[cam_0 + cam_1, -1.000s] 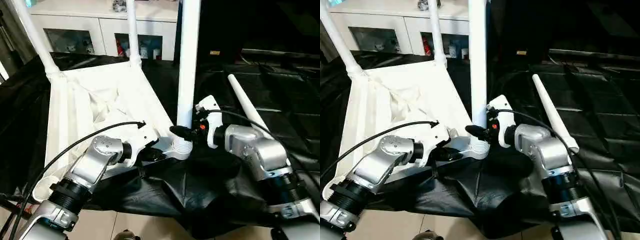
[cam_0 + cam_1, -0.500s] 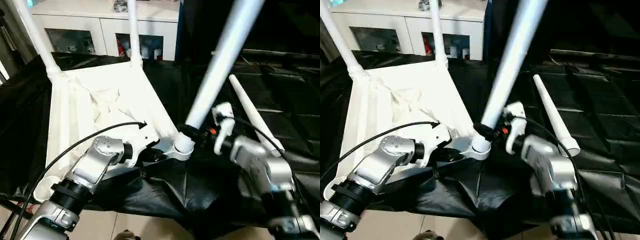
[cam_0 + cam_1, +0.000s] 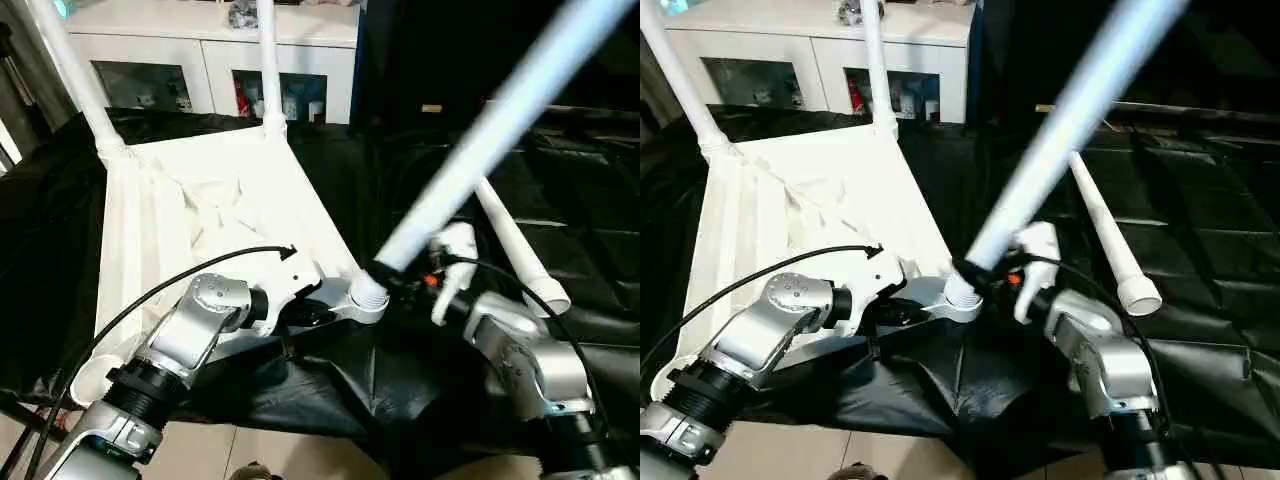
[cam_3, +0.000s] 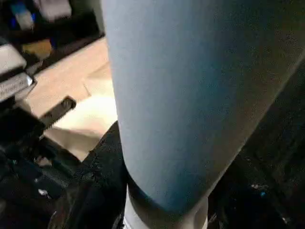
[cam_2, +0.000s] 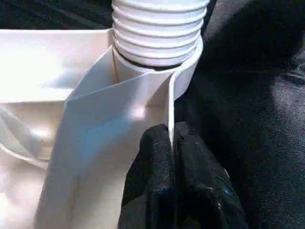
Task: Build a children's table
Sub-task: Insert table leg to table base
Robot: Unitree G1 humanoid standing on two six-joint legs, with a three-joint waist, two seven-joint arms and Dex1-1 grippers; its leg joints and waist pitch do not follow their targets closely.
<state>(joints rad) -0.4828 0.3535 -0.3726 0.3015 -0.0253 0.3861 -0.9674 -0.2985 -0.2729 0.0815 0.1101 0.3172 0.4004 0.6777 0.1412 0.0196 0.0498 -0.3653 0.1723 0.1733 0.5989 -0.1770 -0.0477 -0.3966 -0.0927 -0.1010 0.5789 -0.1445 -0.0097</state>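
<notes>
While your right gripper [image 3: 385, 272] clamps the long white tubular plastic leg [image 3: 470, 150] just above its ribbed threaded end, that end sits skewed in the rounded corner socket [image 5: 186, 81] of the white ribbed plastic tabletop [image 3: 200, 215], which lies upside down on the black-draped work table [image 3: 560, 180]. Turn it now and you risk cross-threading, or popping it out. Its long axis leans toward two o'clock. Your left gripper [image 5: 172, 143] pinches the tabletop's thin wall beside the socket, fingers nearly together.
</notes>
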